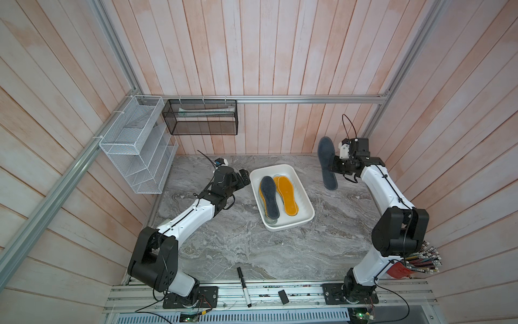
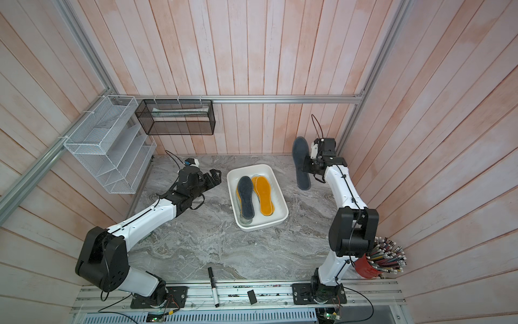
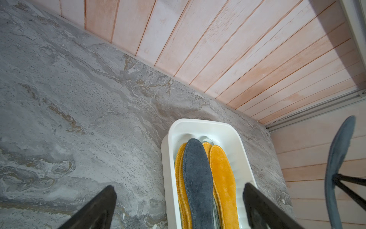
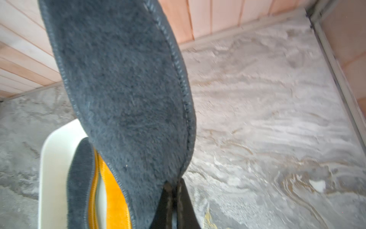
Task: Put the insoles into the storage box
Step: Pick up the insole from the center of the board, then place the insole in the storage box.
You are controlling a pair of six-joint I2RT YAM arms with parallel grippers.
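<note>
One storage box (image 1: 291,221), mid-table, long axis eleven-to-five, held stacked insoles (image 1: 287,196); left gripper (image 1: 248,178) stood wide, empty, at its nine o'clock. Farther, at two o'clock, right gripper (image 1: 335,165) pinched a dark grey insole (image 1: 327,162) aloft, axis twelve-to-six.

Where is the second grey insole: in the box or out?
Out. The right claw grips the insole by its edge, in the air beside the box.
</note>
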